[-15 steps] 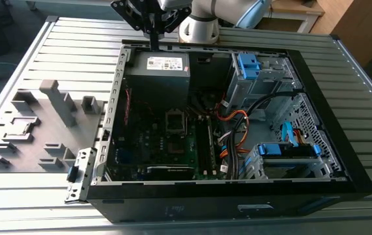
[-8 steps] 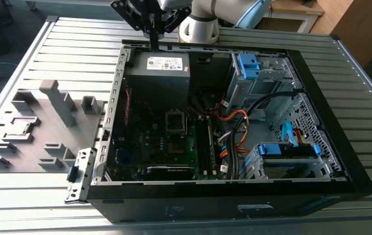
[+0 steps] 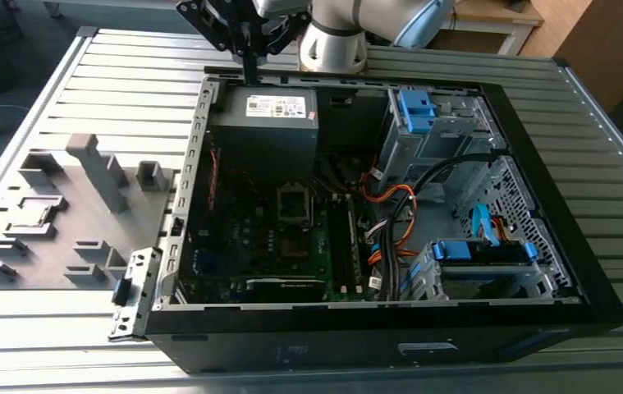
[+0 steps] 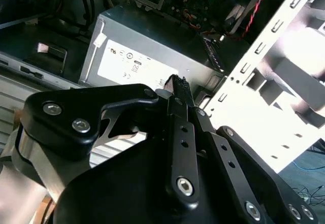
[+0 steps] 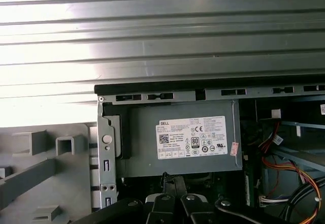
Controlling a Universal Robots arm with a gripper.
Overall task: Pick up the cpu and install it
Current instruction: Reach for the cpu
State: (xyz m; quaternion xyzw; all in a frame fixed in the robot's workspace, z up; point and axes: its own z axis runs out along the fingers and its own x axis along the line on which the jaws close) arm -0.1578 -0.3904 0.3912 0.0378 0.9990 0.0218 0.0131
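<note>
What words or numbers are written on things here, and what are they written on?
White label on the power supply: "DELL" and "80", with rows of tiny print too small to read reliably.
Pale sticker at that label's corner: blurred, unreadable.
White tag by the orange cables inside the case, exterior view: too small to read.
No other print is readable.

The arm [image 3: 344,37] rises just beyond the computer case [image 3: 344,349], at the rim farthest from the exterior camera, with its pale wrist joint turned toward the exterior view's left. The black gripper [image 3: 251,70] points straight down over that rim, near the case's corner on the exterior view's left. Its two slim fingers [image 4: 175,112] are pressed together, with nothing visible between them.
</note>
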